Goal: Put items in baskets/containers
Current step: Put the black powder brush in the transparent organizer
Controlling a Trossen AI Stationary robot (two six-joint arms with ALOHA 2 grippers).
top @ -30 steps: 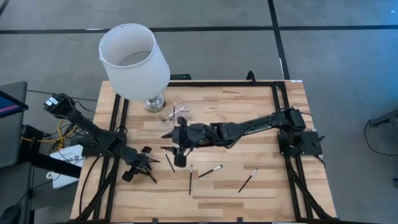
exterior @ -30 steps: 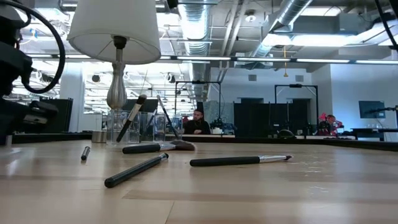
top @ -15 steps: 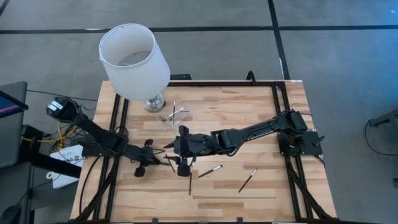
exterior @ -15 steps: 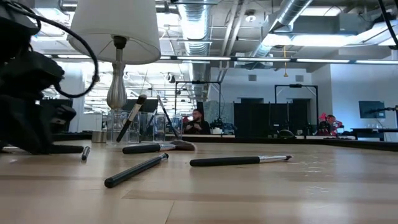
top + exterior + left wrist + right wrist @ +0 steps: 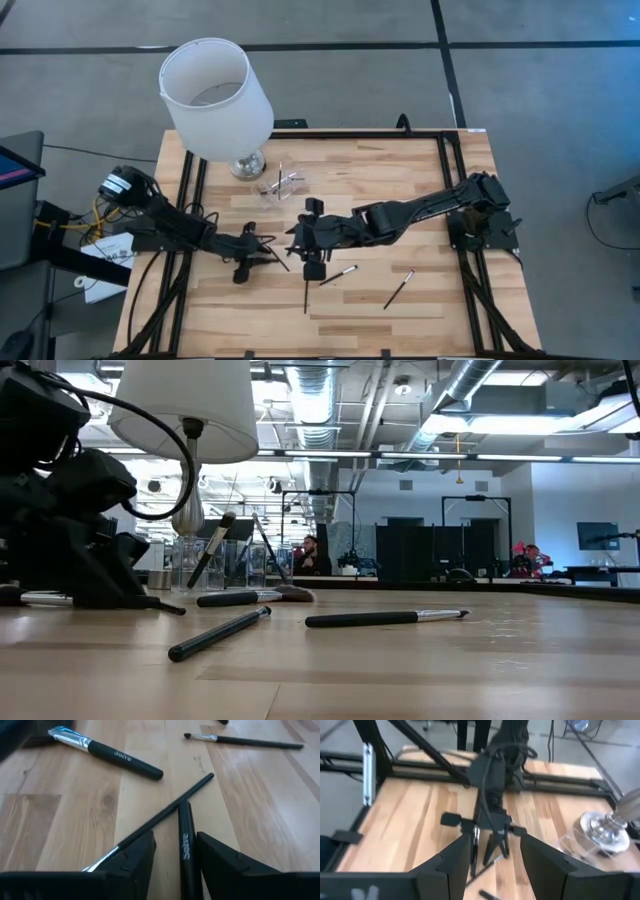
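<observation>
My left gripper [image 5: 260, 256] [image 5: 175, 839] is open and low over the table's middle left. Its fingers stand on either side of a black brush handle [image 5: 185, 845]; a thin brush [image 5: 165, 813] crosses beside it. My right gripper [image 5: 298, 240] [image 5: 495, 865] is open and empty just right of it, pointing at it. Three more brushes [image 5: 338, 273] [image 5: 307, 293] [image 5: 398, 288] lie flat toward the near edge. The clear cup [image 5: 280, 183] [image 5: 215, 565] stands by the lamp with several brushes leaning in it.
The white lamp [image 5: 215, 95] stands on its silver base [image 5: 610, 825] at the far left, next to the cup. A silver-ferruled brush [image 5: 107, 755] and another thin brush [image 5: 245, 741] lie ahead of my left gripper. A black frame [image 5: 455, 160] runs around the table.
My left gripper has gone toward the table's right edge and a little toward the far edge, down to the brushes at the middle. My right gripper has gone toward the near edge and then a little right.
</observation>
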